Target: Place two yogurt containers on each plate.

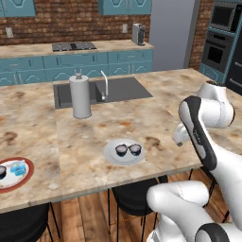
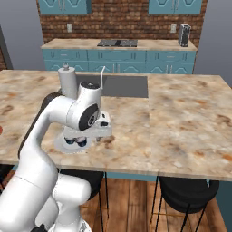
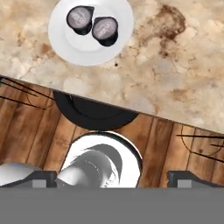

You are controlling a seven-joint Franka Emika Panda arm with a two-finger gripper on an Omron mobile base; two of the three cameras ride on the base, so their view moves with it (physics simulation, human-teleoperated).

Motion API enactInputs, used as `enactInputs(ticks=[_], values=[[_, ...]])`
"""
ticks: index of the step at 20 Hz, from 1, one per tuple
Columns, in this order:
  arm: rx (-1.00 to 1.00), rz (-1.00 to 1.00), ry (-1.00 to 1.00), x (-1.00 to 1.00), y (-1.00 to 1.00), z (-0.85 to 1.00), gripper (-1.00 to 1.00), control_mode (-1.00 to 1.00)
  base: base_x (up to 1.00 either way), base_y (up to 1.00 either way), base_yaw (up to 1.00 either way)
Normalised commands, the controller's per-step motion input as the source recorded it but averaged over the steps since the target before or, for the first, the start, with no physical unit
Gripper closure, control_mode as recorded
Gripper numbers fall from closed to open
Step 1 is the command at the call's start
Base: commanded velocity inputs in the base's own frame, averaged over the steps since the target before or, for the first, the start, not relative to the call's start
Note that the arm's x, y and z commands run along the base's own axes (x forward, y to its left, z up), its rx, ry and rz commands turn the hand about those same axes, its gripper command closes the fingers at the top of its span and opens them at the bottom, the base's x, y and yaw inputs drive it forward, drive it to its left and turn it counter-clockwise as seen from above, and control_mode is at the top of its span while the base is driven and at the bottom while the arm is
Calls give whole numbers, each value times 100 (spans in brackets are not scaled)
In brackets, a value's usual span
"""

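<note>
Yogurt containers: two dark round cups (image 1: 122, 150) (image 1: 135, 149) sat side by side, touching or nearly so, on the pale grey plate (image 1: 111, 156); from my hand view they lay at the top, cups at (image 3: 79, 19) and (image 3: 104, 30).
Other pair: a dark cup (image 1: 2, 171) and the light-blue boxy container (image 1: 18, 167) rested on the cream plate with the red-brown rim (image 1: 27, 176), far off at the counter's left end.
Task reading: with two containers on each plate, I judged the placing done.
Why so grouped: each pair was kept toward its plate's middle, I supposed so nothing could slide off the rim.
My gripper (image 1: 178, 140): hung above the counter just right of the grey plate, apart from both cups.
My jaws: nothing was between them; my finger tips (image 3: 43, 178) stood at the far sides of my hand view, so I took them to be spread wide.
Counter (image 1: 142, 123): marbled tan, its front edge close to the grey plate.
Beyond: a tall grey cylinder (image 1: 80, 97) stood by the sink (image 1: 123, 89), well apart from the plates.
Below: dark stools (image 3: 94, 111) over wooden floor.
</note>
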Motion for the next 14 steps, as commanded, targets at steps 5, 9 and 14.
enactInputs(ticks=[5,9,14], values=[[21,2,-44,-89,-8,38,-100,-100,0,0,0],[4,1,-12,-59,0,57,-100,-100,0,0,0],[0,-7,6,-43,0,30,-100,-100,0,0,0]])
